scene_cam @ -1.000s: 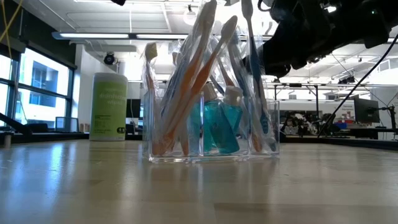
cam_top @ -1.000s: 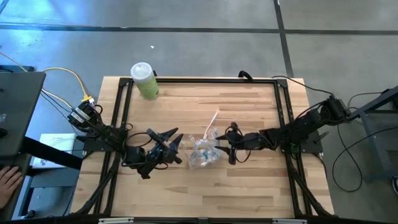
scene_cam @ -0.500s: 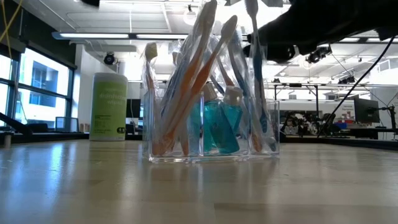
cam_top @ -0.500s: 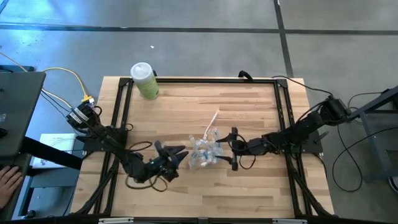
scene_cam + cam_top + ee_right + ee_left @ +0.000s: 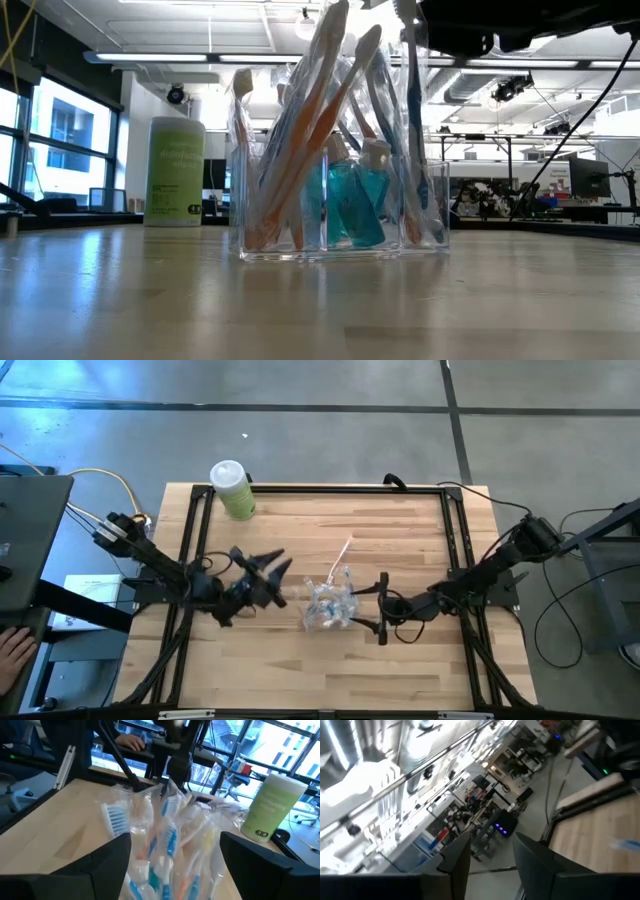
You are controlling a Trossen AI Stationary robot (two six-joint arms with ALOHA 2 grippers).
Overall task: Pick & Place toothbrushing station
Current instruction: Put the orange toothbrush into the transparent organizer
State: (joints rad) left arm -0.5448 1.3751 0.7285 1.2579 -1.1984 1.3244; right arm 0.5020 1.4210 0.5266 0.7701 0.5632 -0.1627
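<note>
The toothbrushing station (image 5: 328,605) is a small see-through holder standing on its base near the table's middle. Several wrapped toothbrushes with teal and orange parts (image 5: 335,150) lean in it, and teal bottles sit low inside. My right gripper (image 5: 381,608) stands open just to its right, roughly level, one finger toward the far side and one toward the near side. In the right wrist view the station (image 5: 165,845) shows ahead between those wide-apart fingers, untouched. My left gripper (image 5: 262,560) is open and raised, left of the station, with nothing between its fingers (image 5: 490,855).
A light-green bottle with a white cap (image 5: 232,488) stands at the far left corner. Black frame rails (image 5: 200,540) run along the table's left and right sides. A person's hand (image 5: 10,655) rests on a desk beyond the left edge. Bare wood lies in front of the station.
My right gripper has opened wide, drawn back from the toothbrush tops toward the table's right and near edge, and rolled. My left gripper dipped toward the near edge, then rose and swung toward the far edge, tipping upward. The station has stayed in place.
</note>
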